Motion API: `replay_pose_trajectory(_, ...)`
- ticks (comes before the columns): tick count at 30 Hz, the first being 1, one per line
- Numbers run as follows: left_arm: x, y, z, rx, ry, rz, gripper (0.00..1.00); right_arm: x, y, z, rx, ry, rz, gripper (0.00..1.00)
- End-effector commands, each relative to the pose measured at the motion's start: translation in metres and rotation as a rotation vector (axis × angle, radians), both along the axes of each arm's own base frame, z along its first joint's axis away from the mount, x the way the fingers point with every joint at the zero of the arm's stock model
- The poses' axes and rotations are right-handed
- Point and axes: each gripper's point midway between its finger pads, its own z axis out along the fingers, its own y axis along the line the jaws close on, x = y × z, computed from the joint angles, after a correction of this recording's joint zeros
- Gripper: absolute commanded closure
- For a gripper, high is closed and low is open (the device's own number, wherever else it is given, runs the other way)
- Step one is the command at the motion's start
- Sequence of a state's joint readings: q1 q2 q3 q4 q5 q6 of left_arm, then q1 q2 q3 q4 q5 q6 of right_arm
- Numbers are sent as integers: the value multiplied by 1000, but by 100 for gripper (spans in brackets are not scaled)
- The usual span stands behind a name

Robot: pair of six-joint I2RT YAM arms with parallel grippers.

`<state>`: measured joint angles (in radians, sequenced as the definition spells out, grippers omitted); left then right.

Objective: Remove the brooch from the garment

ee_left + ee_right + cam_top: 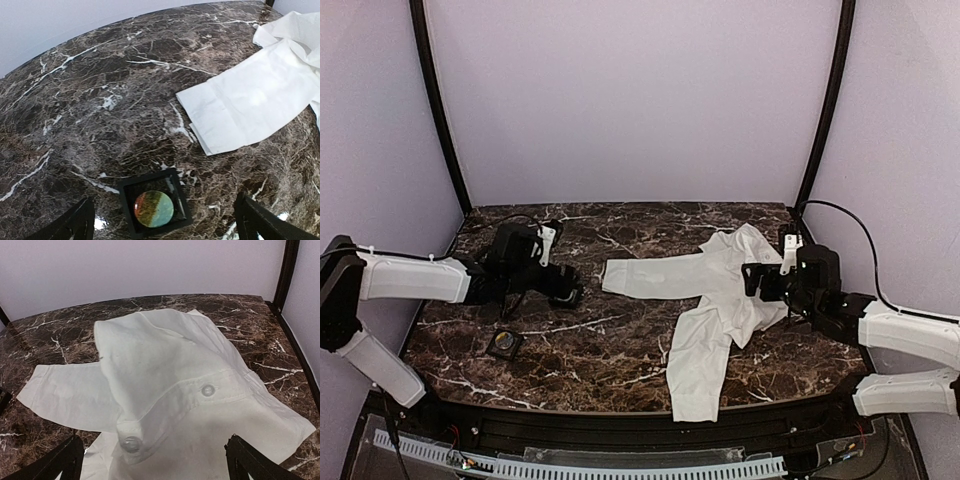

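Observation:
A white shirt point(710, 290) lies crumpled on the right half of the marble table; it also shows in the right wrist view point(165, 360). The brooch point(131, 443) is a small, round, pale, shiny pin on a folded edge of the shirt. A flat shirt button point(208, 389) sits further right on the placket. My right gripper point(156, 466) point(752, 278) is open just above the shirt, with the brooch between its fingers, nearer the left one. My left gripper point(165, 225) point(565, 288) is open and empty, low over a small black square tray point(127, 210).
The tray under the left gripper holds a round iridescent disc point(154, 208). A sleeve end point(235, 115) lies to its right. Another small black tray point(505, 343) with a round piece stands at the front left. Dark frame posts point(825, 100) and walls bound the table.

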<state>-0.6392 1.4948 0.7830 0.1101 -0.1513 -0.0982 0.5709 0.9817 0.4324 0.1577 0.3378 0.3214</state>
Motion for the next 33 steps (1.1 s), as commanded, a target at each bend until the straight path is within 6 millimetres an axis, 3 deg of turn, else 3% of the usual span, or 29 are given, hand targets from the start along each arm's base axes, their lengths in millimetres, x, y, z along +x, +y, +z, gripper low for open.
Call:
replay_pose_trajectory(1,15,31,22,-71,-61,69,1,19,-12,19,43,-59,-8,1)
replay_pose_trajectory(3,22,52,31,-101,-85,121,1,23,-24,20,53,-64,-32,1)
replay_pose_trajectory(7,38,121,46,-183,-140,301,1,22,-49,31,95,-117,-96,1)
replay_pose_trajectory(8,37,132,44,-201,-148,336,1,21,-55,34,98,-134,-117,1)
replay_pose_trajectory(10,32,160,59,-220,-220,431,1,16,-68,44,103,-186,-158,1)
replay_pose_trajectory(14,12,195,82,-218,-374,570,1,-1,-83,58,107,-290,-205,1)
replay_pose_trajectory(15,5,199,78,-213,-381,580,1,-5,-86,62,113,-314,-212,1)
replay_pose_trajectory(16,0,202,91,-232,-430,587,1,-9,-88,61,118,-328,-214,1)
replay_pose_trajectory(17,-5,204,86,-230,-433,589,1,-12,-88,63,125,-344,-210,1)
replay_pose_trajectory(18,-9,207,96,-246,-469,597,1,-15,-89,63,130,-357,-208,1)
replay_pose_trajectory(22,-20,211,100,-268,-511,607,1,-21,-88,64,146,-384,-191,1)
replay_pose_trajectory(33,-24,209,98,-272,-522,585,1,-24,-87,68,148,-399,-183,1)
